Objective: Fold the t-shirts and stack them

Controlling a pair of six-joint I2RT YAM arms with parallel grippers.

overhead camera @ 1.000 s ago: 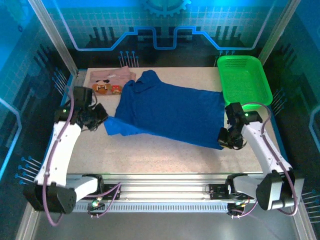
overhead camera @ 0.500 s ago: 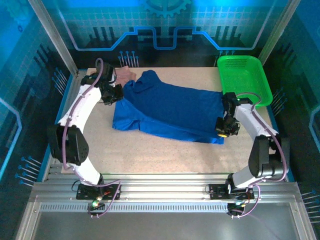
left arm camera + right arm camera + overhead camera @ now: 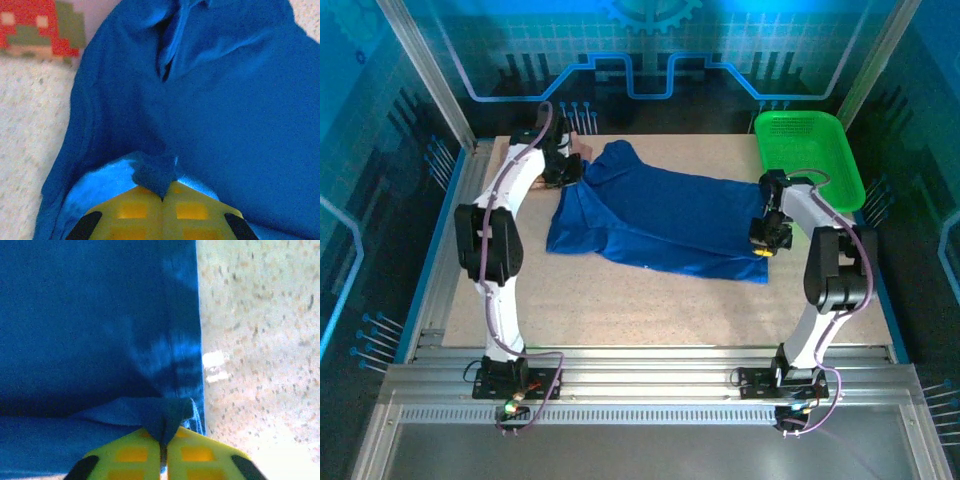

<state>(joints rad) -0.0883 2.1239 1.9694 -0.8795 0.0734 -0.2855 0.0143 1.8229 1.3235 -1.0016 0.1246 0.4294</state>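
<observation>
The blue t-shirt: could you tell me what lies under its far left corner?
The pink t-shirt pokes out from under the blue t-shirt there, its cartoon print showing; how far it extends beneath is hidden.

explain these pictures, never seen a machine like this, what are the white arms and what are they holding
This is a robot: two white arms bolted at the near edge of a table. The wide picture comes from a fixed camera above and behind: left arm on the left, right arm on the right. The two close-ups come from a camera on each wrist, looking past that arm's yellow jaws. On the table lie a blue shirt, a pink shirt with a print at the far left, and a green basket at the far right. Both pairs of jaws are shut on a pinch of the blue shirt: the left near its collar, the right at the opposite edge.
</observation>
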